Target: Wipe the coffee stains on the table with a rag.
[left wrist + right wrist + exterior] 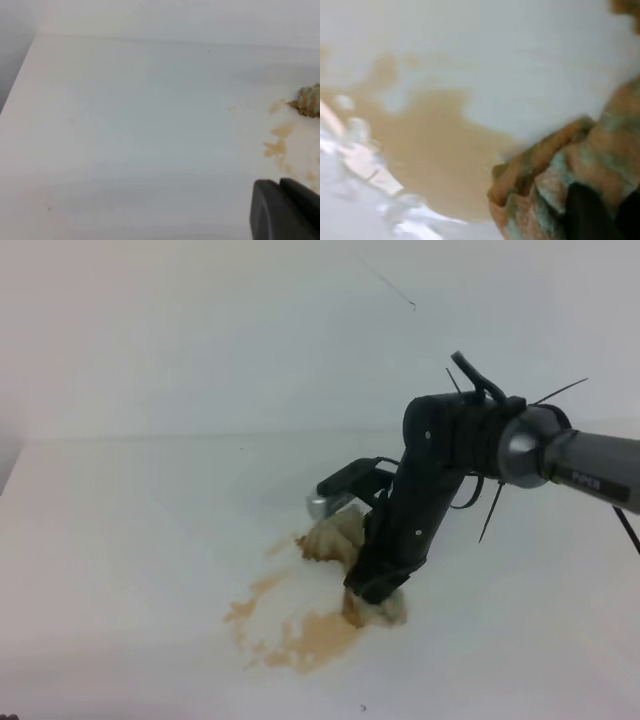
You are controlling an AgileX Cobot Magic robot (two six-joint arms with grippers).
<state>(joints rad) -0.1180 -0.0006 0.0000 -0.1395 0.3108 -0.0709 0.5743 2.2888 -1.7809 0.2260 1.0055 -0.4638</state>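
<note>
On the white table (120, 540) lies the orange-brown coffee stains splotch (300, 630), also visible in the left wrist view (280, 142) and close up in the right wrist view (430, 145). My right gripper (376, 590) points down at the splotch's right side and is shut on the rag (335, 533), a beige, brown-blotched wad pressed onto the table. One dark finger (584, 212) sinks into the rag (560, 165). The rag (310, 100) peeks in at the left wrist view's right edge. The dark fingertips of my left gripper (285, 212) show at that view's bottom right, close together.
The right arm (560, 455) reaches in from the right, with its wrist camera housing (345, 485) just behind the rag. The table's back edge (200, 437) meets a white wall. Its left edge (20, 85) shows in the left wrist view.
</note>
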